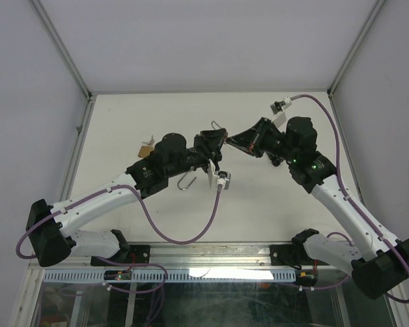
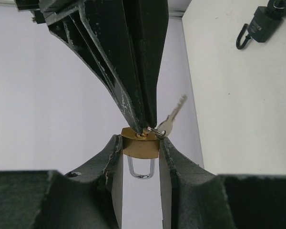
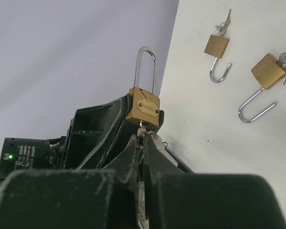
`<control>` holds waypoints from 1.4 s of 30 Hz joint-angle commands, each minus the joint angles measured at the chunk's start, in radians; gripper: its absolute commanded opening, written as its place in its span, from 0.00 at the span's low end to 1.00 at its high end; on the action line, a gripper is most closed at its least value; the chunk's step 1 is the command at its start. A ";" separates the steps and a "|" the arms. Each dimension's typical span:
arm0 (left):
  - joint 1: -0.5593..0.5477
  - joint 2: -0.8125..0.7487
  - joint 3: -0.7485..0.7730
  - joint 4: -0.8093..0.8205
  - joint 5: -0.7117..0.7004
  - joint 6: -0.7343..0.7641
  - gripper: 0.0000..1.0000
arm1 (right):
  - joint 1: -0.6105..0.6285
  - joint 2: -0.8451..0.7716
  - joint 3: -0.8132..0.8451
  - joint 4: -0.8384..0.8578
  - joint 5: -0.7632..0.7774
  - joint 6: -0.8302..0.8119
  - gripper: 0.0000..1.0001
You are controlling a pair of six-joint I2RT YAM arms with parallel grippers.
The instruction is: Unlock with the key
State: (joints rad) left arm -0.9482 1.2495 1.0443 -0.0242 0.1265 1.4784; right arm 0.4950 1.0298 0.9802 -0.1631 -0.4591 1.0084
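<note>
Padlock (image 3: pixel 144 106) sat clamped in left gripper (image 2: pixel 140 143); right gripper (image 3: pixel 143 137) pinched the key (image 3: pixel 141 125) seated in its keyhole, a twist seemingly due.

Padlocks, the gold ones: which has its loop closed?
The padlock in the left gripper: its loop is shut. The other two padlocks lie on the table, loops swung open.
</note>
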 commanded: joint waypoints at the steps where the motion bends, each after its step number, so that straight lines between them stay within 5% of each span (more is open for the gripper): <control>1: -0.040 -0.023 -0.021 0.219 0.154 0.069 0.00 | 0.043 -0.012 0.006 0.138 -0.067 0.163 0.00; 12: -0.040 -0.055 -0.146 0.305 0.177 0.192 0.00 | 0.007 -0.093 -0.108 0.215 -0.038 0.268 0.00; 16: -0.040 -0.055 -0.123 0.260 0.140 0.149 0.00 | 0.008 -0.062 -0.005 0.091 -0.114 0.069 0.00; 23: -0.039 -0.049 -0.049 0.171 0.073 -0.056 0.00 | 0.002 -0.035 0.302 -0.551 -0.054 -0.607 0.73; 24: -0.040 -0.045 -0.036 0.159 0.068 -0.090 0.00 | 0.001 -0.033 0.310 -0.562 -0.028 -0.645 0.75; 31: -0.040 -0.015 0.052 0.085 0.073 -0.258 0.00 | 0.039 -0.088 0.164 -0.265 -0.002 -0.767 0.47; 42: -0.040 0.007 0.086 0.059 0.084 -0.253 0.00 | 0.075 -0.041 0.171 -0.108 0.060 -0.803 0.61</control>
State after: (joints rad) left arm -0.9768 1.2564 1.0752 0.0189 0.1764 1.2495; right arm 0.5510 0.9909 1.1046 -0.4358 -0.4229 0.2279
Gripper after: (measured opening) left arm 0.275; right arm 0.579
